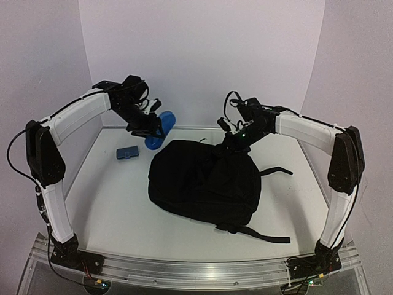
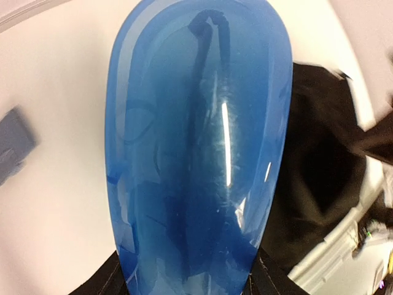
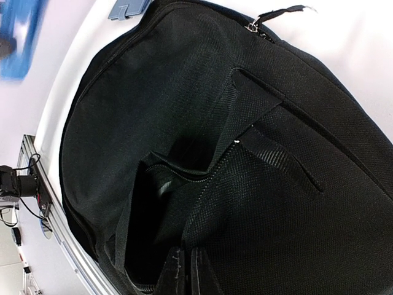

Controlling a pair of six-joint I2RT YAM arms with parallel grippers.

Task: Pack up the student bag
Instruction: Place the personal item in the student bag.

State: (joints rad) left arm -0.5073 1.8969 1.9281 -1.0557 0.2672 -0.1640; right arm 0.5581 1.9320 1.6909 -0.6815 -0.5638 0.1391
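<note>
The student bag (image 1: 206,184) is a large black backpack lying in the middle of the table. My right gripper (image 1: 236,142) is at its far edge, shut on the fabric rim of the bag's opening. In the right wrist view the fingers (image 3: 175,273) pinch that rim and the opening (image 3: 150,215) gapes dark to their left. My left gripper (image 1: 150,126) is shut on a glossy blue oval case (image 1: 162,128) and holds it in the air beyond the bag's far left corner. The case (image 2: 196,153) fills the left wrist view, with the bag (image 2: 319,178) behind it to the right.
A small flat blue-grey item (image 1: 128,152) lies on the table left of the bag; it also shows in the left wrist view (image 2: 12,144). The bag's straps (image 1: 264,233) trail toward the near right. White walls close the table at the back and sides.
</note>
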